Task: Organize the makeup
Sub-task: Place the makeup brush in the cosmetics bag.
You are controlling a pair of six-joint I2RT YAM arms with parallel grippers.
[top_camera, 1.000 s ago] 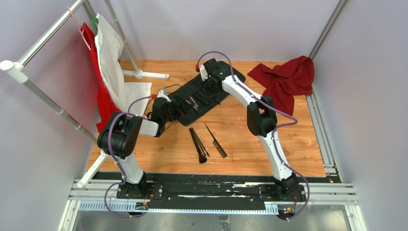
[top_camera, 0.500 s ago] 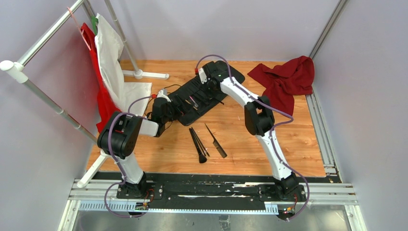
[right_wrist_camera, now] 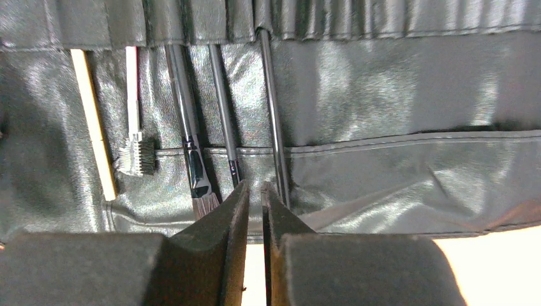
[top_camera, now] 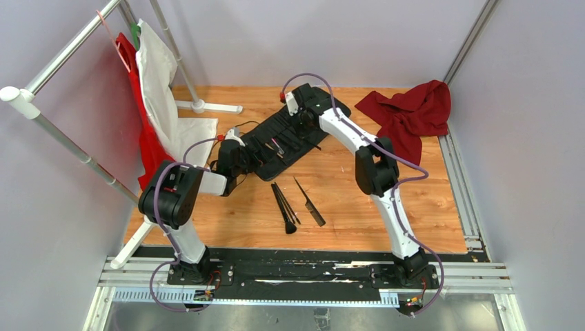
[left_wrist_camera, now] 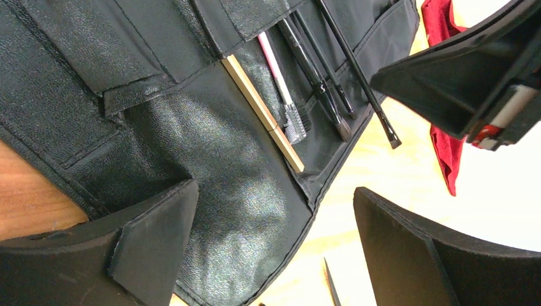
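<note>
5 slim makeup brushes (right_wrist_camera: 196, 172) were slotted in the long black fabric roll-up case (top_camera: 293, 134) near the wooden bench's (top_camera: 428, 207) far edge. Loose black-handled brushes (top_camera: 284, 207) and a thin black comb (top_camera: 309, 202) lay mid-bench. The left gripper's (left_wrist_camera: 274, 210) jaws were spread over the case; the right gripper's (right_wrist_camera: 255, 197) were pressed together.

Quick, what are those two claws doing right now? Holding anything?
Left gripper: open, empty, over the black case.
Right gripper: shut, nothing between its fingers.
</note>
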